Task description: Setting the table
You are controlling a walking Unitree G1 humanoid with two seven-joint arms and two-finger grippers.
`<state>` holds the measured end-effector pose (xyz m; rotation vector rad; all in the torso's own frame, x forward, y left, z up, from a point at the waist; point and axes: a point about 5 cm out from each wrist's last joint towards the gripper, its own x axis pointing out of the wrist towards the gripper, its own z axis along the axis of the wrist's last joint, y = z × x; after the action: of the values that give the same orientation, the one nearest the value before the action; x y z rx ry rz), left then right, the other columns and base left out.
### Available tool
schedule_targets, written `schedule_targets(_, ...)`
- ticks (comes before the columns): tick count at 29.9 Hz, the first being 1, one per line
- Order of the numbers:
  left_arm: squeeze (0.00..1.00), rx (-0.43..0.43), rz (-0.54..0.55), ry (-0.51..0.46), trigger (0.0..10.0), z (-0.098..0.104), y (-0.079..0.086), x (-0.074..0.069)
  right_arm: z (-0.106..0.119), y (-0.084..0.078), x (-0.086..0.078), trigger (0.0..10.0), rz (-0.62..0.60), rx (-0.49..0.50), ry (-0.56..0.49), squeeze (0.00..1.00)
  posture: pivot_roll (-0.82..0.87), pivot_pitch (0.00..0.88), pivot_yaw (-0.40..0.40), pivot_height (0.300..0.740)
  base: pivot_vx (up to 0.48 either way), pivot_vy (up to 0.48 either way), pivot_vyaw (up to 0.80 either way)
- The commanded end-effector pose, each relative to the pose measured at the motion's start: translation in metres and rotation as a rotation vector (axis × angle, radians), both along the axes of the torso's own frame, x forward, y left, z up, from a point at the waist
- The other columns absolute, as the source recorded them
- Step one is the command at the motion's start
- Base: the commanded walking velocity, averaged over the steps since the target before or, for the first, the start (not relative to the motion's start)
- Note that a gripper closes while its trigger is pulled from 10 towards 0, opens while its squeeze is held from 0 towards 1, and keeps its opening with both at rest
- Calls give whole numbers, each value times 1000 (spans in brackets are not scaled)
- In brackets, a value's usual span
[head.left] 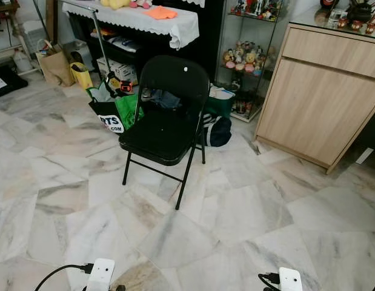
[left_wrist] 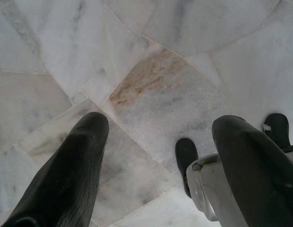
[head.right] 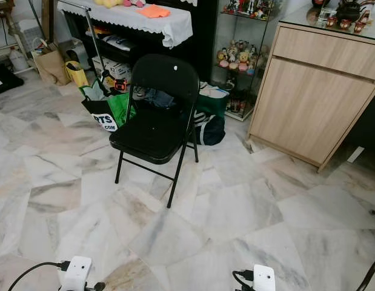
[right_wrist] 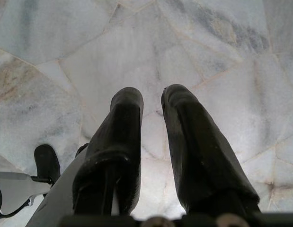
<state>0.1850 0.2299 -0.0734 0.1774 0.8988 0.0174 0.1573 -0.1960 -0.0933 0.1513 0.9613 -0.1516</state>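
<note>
One black folding chair (head.left: 166, 124) stands on the marble floor (head.left: 248, 206), unfolded, its seat bare and its back toward a dark shelf unit (head.left: 145, 42). No plate or cutlery can be made out, and no dining table; the chair is the nearest thing to the task that can be seen.

Just behind the chair, on its left, sits a green bag (head.left: 114, 109) with white lettering, and on its right a dark duffel bag (head.left: 216, 130) lies against the chair's rear leg. Over the shelf unit behind the chair hangs a white cloth (head.left: 145, 18) with an orange rag (head.left: 160, 12) on top. Right of the chair's back stands a glass cabinet (head.left: 251, 60) with small figurines on its shelves. Farther right of the chair is a wooden sideboard (head.left: 323, 97) with small items on its top. Well left of the chair, a brown paper bag (head.left: 54, 63) and a yellow bag (head.left: 81, 74) rest on the floor.

Both arms hang low, well in front of the chair. The left gripper (left_wrist: 158, 142) points at the floor, its two black fingers spread wide and holding nothing. The right gripper (right_wrist: 153, 113) also points at the floor, its fingers nearly together with a narrow gap, empty.
</note>
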Motion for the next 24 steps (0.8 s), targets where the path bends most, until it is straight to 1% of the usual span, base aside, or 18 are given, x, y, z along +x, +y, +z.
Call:
schedule_targets(1,0,-107,128,76,10000,-6,19,-21,3,11,11,10000,77,54,-22,0,134,7,-113,740,0,0,0)
schedule_targets(24,0,-107,128,76,10000,-6,19,-21,3,11,11,10000,77,54,-22,0,134,7,-113,740,0,0,0)
